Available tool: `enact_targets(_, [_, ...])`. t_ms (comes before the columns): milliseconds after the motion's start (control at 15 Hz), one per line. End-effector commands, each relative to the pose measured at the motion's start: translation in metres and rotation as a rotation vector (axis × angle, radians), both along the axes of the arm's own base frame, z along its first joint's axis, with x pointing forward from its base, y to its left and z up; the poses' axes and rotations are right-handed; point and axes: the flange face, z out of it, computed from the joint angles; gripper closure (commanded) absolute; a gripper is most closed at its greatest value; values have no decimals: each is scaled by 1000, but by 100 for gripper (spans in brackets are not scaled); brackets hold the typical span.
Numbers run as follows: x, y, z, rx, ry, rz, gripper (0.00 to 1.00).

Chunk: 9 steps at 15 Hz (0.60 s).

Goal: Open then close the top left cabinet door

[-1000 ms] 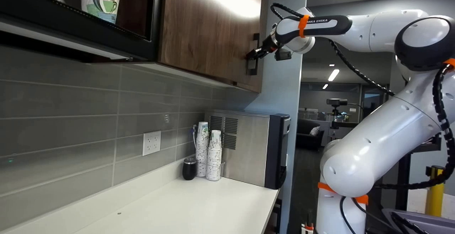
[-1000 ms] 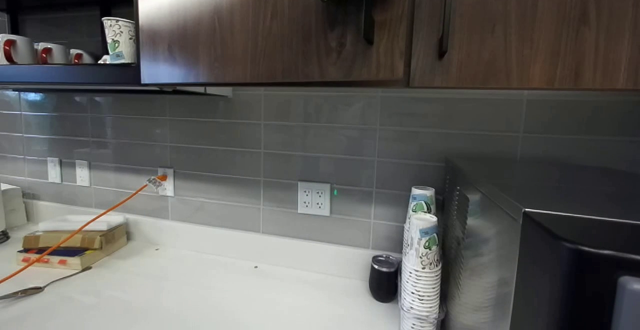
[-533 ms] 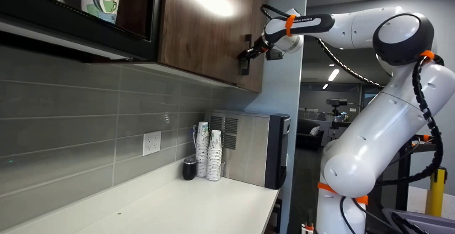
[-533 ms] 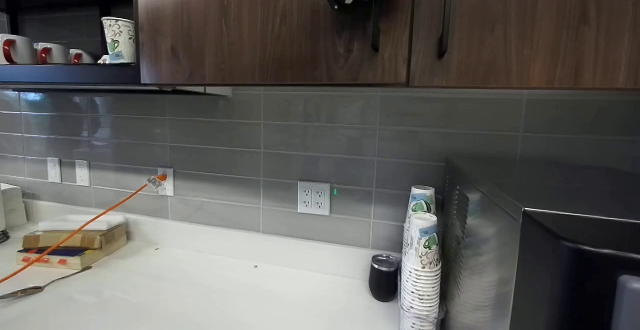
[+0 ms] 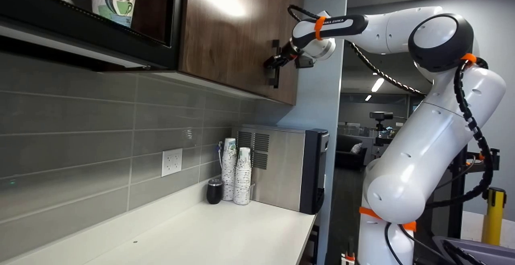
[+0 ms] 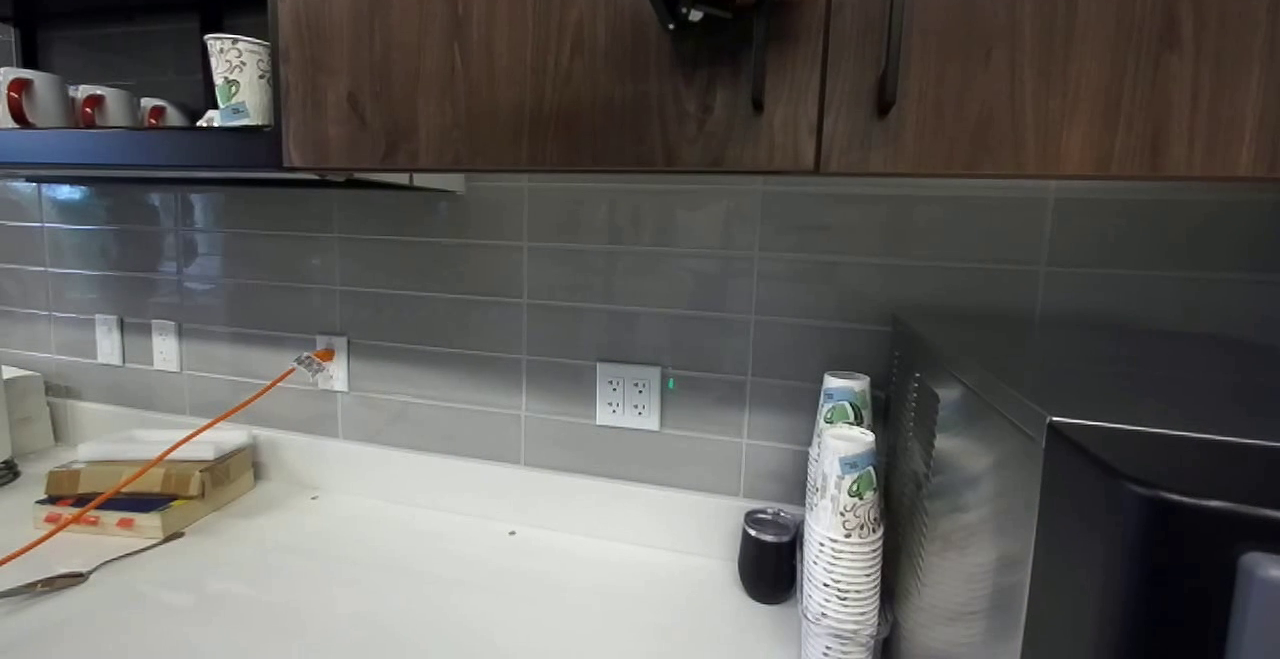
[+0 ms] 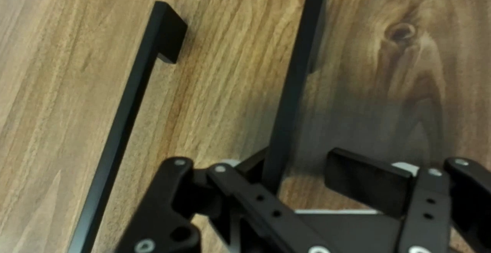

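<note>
The top left cabinet door is a dark walnut panel in both exterior views [image 5: 225, 48] [image 6: 450, 69], and it looks flush with the neighbouring door. Its black bar handle [image 6: 759, 79] shows near the door's right side and also in the wrist view [image 7: 293, 80]. My gripper [image 7: 301, 159] is open at the handle. The handle runs between the two fingers, close to or touching the left one in the wrist view, with a gap to the right finger. The gripper also shows at the handle in both exterior views [image 5: 271, 62] [image 6: 715, 14]. The handle's upper part is hidden by the gripper.
The neighbouring door's handle [image 6: 892, 39] is close beside, also in the wrist view [image 7: 119, 130]. An open shelf [image 6: 140, 147] with mugs and a cup adjoins the door. Below are stacked paper cups [image 5: 242, 180], a black tumbler [image 5: 214, 191] and a steel machine [image 5: 277, 164] on the counter.
The door has swung inward from slightly ajar to about flush with its neighbour. The arm and gripper have moved with it, towards the cabinet.
</note>
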Motion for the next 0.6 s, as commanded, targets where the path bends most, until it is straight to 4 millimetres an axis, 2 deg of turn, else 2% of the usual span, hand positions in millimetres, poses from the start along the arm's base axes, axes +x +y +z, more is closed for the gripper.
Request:
enact_targets(0, [1,23,7,41,-24,69,34])
enact_targets(267, [-12,32,2,47,-6,69,4])
enact_targets(333, [-17,35,3,44,-6,67,0])
enact_targets(533, [-36,44,5,42,4,70,0])
